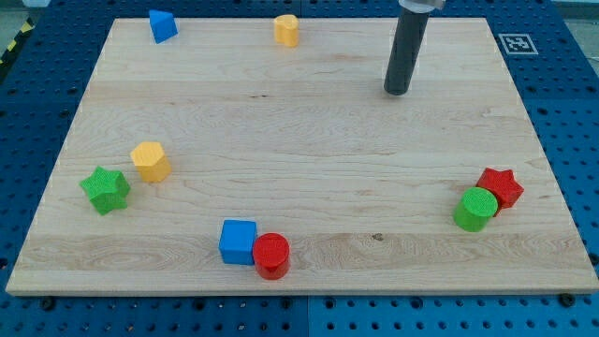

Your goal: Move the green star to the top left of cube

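My tip (397,92) is resting on the desk (309,140) in its upper right part, well apart from every block; I am carrying no pincer, only this straight dark rod, so there is nothing clenching or releasing.

The green star (105,189) is sitting near the desk's left edge, in the lower half, with a yellow block (151,161) just beside it up and to the view's right; whether the two are touching, I cannot tell. The blue cube (238,241) is lying near the bottom edge, left of centre, with a red cylinder (271,256) pressing against its right side. Bare wood is lying between the star and the cube, and the whole middle of the desk is spreading open from my tip down toward them.

Far off, a blue wedge-like block (162,25) and a second yellow block (286,30) are standing along the top edge; a green cylinder (475,209) and a red star (500,187) are huddling together near the right edge.
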Controlling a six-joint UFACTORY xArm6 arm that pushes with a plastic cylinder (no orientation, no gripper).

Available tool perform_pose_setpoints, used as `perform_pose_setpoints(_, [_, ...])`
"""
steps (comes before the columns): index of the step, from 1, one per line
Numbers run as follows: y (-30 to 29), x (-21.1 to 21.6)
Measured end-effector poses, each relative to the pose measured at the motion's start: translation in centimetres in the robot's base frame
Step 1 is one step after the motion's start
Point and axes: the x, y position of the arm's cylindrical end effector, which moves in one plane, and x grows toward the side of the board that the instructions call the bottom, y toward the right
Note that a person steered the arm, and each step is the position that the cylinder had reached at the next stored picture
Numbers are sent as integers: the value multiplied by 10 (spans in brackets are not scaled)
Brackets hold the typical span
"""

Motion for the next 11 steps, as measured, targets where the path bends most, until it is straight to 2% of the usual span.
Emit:
perform_pose_setpoints(1, [0,0])
perform_pose_setpoints(2, [-24,6])
perform_pose_setpoints(4, [-150,44])
perform_pose_setpoints(6, [-321,67])
perform_pose_setpoints(7, [-370,118])
perform_pose_setpoints(8, [-397,169])
perform_pose_setpoints(9, [-397,169])
perform_pose_setpoints(11, [-343,192])
